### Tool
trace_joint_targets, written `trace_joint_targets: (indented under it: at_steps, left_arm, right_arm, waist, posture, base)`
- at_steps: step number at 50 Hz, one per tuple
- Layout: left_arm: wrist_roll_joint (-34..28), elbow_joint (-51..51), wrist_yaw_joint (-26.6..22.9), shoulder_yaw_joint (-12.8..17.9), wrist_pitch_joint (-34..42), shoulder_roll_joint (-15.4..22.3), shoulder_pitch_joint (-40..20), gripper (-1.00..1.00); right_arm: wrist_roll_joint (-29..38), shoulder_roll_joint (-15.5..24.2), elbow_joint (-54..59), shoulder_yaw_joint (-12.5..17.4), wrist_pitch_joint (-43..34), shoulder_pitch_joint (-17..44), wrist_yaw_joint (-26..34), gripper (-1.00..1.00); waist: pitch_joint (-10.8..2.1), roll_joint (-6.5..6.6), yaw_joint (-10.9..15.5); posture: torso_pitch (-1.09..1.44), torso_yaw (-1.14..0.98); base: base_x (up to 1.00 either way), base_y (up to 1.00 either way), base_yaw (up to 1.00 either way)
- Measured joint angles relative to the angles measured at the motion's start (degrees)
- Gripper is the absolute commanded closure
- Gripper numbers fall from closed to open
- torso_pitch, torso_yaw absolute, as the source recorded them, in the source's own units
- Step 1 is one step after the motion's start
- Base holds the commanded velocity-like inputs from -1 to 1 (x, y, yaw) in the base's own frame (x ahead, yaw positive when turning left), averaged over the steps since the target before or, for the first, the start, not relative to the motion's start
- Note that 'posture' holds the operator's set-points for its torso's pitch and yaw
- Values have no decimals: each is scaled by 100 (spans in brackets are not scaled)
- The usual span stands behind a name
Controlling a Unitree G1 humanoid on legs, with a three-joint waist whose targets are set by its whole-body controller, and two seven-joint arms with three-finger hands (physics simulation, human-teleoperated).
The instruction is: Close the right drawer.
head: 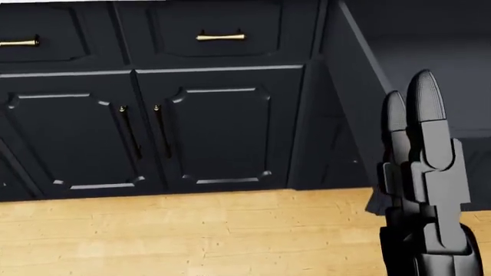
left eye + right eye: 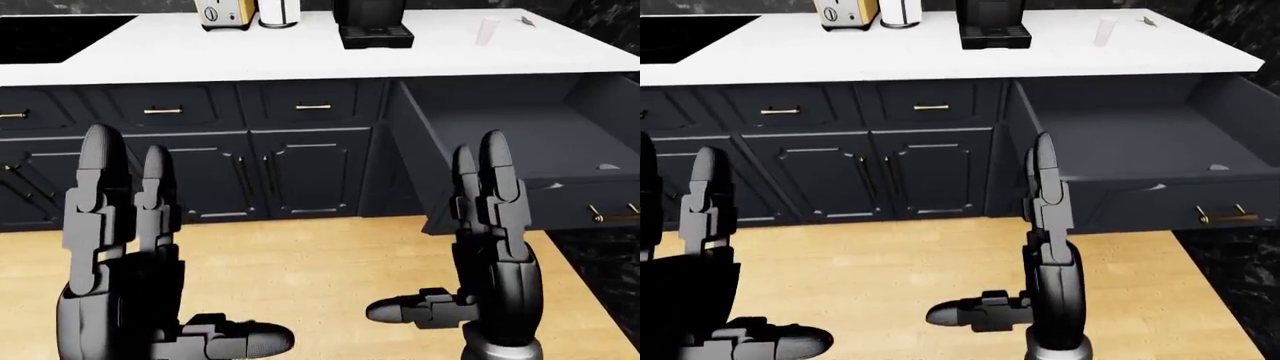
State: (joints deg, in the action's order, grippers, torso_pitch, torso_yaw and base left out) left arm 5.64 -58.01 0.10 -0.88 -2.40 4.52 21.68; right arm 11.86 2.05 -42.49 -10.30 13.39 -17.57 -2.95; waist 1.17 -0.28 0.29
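The right drawer (image 2: 1140,139) stands pulled far out of the dark navy cabinet, below the white counter at the right of both eye views. Its front panel (image 2: 1180,206) carries a brass handle (image 2: 1225,216), and it looks nearly empty inside. My right hand (image 2: 478,195) is raised with straight fingers and thumb out sideways, open, just left of the drawer's near corner and not touching it. In the head view the right hand (image 1: 422,172) overlaps the drawer's side wall (image 1: 349,69). Raised at the lower left, my left hand (image 2: 130,225) is also open and holds nothing.
On the counter (image 2: 300,52) stand a toaster (image 2: 222,13), a coffee machine (image 2: 370,22) and a pink cup (image 2: 487,31), with a black cooktop (image 2: 50,37) at left. Shut drawers and cabinet doors (image 2: 300,172) fill the middle. Wooden floor (image 2: 330,262) lies below.
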Motion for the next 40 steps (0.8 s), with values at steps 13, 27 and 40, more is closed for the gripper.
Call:
trace_joint_targets:
  at_steps: [13, 27, 40]
  left_arm:
    - [31, -8, 146, -62, -117, 133, 26, -100]
    - [-30, 13, 168, -178, -150, 150, 117, -100]
    - [-87, 41, 48, -249, -83, 29, 64, -100]
  right_arm:
    - [-37, 30, 27, -50, 97, -31, -64, -100]
    - [-46, 38, 97, -78, 124, -74, -19, -100]
    - [-52, 77, 171, 16, 154, -47, -43, -100]
  waist:
    - [175, -31, -117]
    - [209, 407, -45]
    - [158, -236, -179]
  posture:
    - [0, 0]
    - [0, 0]
    - [0, 0]
  base:
    - [-4, 0, -34]
    - [-8, 0, -70]
    - [-5, 0, -70]
